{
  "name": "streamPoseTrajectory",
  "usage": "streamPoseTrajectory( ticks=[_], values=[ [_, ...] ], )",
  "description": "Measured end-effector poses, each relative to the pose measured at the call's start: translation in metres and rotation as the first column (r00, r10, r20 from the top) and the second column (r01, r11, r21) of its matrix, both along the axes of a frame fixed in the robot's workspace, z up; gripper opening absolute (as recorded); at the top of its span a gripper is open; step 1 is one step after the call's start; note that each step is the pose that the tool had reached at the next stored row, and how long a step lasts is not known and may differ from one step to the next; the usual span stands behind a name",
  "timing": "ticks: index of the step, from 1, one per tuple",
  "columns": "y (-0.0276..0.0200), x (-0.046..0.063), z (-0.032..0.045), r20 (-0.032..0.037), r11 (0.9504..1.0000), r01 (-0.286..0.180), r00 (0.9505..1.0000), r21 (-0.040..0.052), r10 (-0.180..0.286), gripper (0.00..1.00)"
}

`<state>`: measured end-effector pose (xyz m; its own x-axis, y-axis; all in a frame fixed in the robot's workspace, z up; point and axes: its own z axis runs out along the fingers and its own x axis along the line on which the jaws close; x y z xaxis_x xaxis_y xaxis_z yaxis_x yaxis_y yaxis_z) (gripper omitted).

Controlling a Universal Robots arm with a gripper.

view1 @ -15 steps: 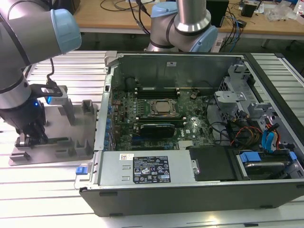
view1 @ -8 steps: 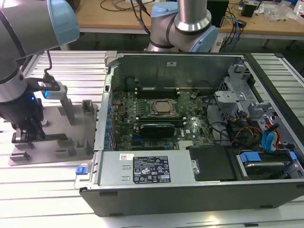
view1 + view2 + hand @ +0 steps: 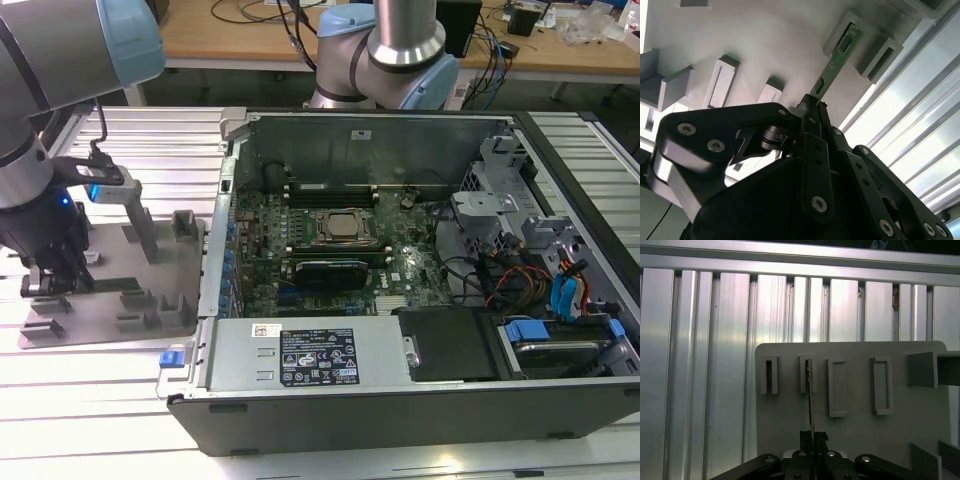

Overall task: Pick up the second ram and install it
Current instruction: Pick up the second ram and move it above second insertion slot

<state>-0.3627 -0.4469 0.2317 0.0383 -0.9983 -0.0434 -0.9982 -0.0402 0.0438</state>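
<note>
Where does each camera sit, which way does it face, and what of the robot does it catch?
Exterior view: off the arm, looking down on the open computer case and grey holder; arm and gripper show over the holder.
Second wrist view: on the wrist, looking along the fingers to the second ram.
First wrist view: on the wrist, looking down past the fingers onto the holder and ribbed table.
Shared: both wrist views show the fingers shut on the ram in the holder.
</note>
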Motion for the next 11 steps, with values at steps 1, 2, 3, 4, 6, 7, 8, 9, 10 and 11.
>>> streamPoseTrajectory(
  ticks=[1, 2, 3, 4, 6, 7, 8, 9, 10, 11],
  values=[
    [0.0000, 0.000, 0.0011, 0.0000, 1.0000, 0.000, 1.0000, 0.0000, 0.000, 0.11],
    [0.0000, 0.000, 0.0045, 0.0000, 1.0000, 0.000, 1.0000, 0.0000, 0.000, 0.11],
    [0.0000, 0.000, 0.0062, 0.0000, 1.0000, 0.000, 1.0000, 0.0001, 0.000, 0.11],
    [0.0000, 0.000, 0.0078, 0.0000, 1.0000, 0.000, 1.0000, 0.0000, 0.000, 0.11],
    [0.0000, 0.000, 0.0109, 0.0001, 1.0000, 0.000, 1.0000, 0.0001, 0.000, 0.11],
    [0.0000, 0.000, 0.0128, 0.0000, 1.0000, 0.000, 1.0000, 0.0000, 0.000, 0.11],
    [0.0000, 0.000, 0.0148, 0.0001, 1.0000, 0.000, 1.0000, 0.0000, 0.000, 0.11],
    [0.0000, 0.000, 0.0172, 0.0000, 1.0000, 0.000, 1.0000, 0.0000, 0.000, 0.11],
    [0.0000, 0.000, 0.0188, 0.0000, 1.0000, 0.000, 1.0000, 0.0000, 0.000, 0.11],
    [0.0000, 0.000, 0.0209, 0.0000, 1.0000, 0.000, 1.0000, 0.0000, 0.000, 0.11]
  ],
)
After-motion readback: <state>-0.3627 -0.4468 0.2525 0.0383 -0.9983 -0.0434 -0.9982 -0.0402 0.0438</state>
